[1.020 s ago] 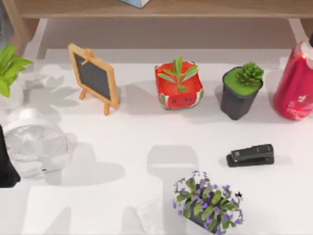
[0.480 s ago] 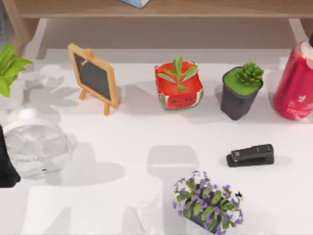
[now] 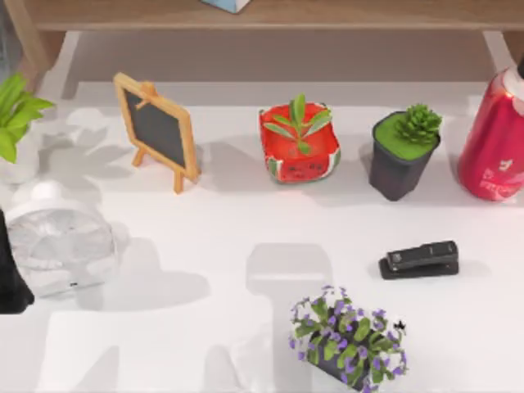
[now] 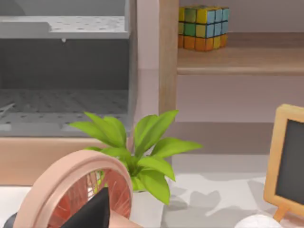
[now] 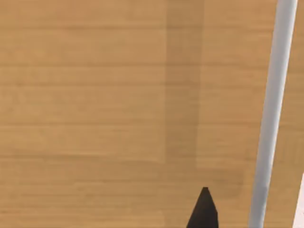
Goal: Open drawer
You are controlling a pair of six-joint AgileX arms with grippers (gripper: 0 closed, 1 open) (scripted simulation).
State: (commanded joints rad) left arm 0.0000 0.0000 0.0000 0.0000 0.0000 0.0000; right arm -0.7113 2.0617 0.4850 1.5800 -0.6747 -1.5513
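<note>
A light wooden drawer front (image 5: 118,95) stands close before my right wrist camera, with a grey bar handle (image 5: 273,114) running along one side of it. My right gripper (image 5: 203,213) shows as a dark tip just short of the wood, a little aside from the handle and not touching it. My left arm (image 3: 10,274) is parked at the table's left edge, beside the white fan (image 3: 59,239). In the left wrist view my left gripper (image 4: 95,211) is a dark tip in front of the fan's ring.
On the table stand a small chalkboard easel (image 3: 157,129), a watermelon pot (image 3: 300,149), a black succulent pot (image 3: 403,151), a red bottle (image 3: 495,139), a stapler (image 3: 419,259), a purple flower pot (image 3: 348,337) and a leafy plant (image 3: 15,123). A wooden shelf (image 3: 270,15) runs along the back.
</note>
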